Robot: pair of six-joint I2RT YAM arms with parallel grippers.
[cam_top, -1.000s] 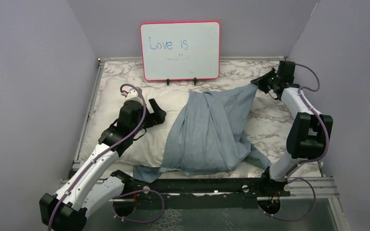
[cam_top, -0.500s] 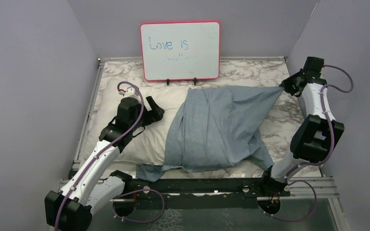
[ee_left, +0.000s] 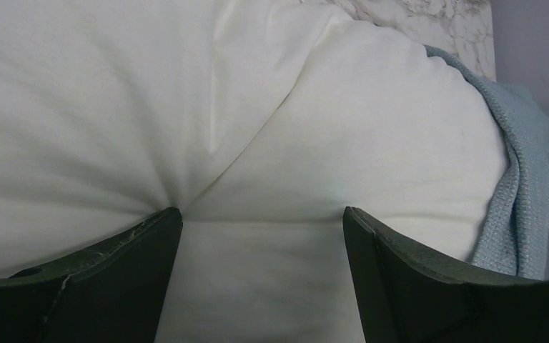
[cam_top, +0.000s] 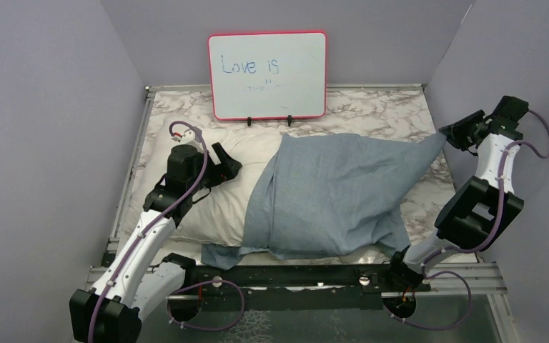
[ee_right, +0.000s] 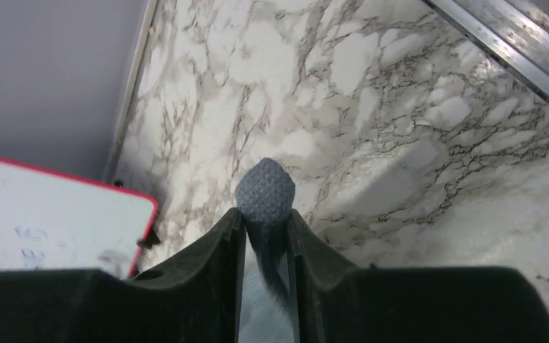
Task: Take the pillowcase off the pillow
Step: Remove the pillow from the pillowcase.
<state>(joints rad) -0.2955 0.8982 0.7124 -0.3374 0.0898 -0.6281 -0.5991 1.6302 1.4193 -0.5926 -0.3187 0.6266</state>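
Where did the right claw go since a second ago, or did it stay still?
Yes, it moved. The right gripper slid rightward, away from the whiteboard, pulling the pillowcase by its corner.

The whiteboard (cam_top: 267, 75), upper middle of the top view, carries blue handwriting that reads "Love is". Fainter blue marks just beneath those words are too small to read. In the right wrist view, at the lower left, the whiteboard (ee_right: 43, 211) shows only blurred, unreadable marks.
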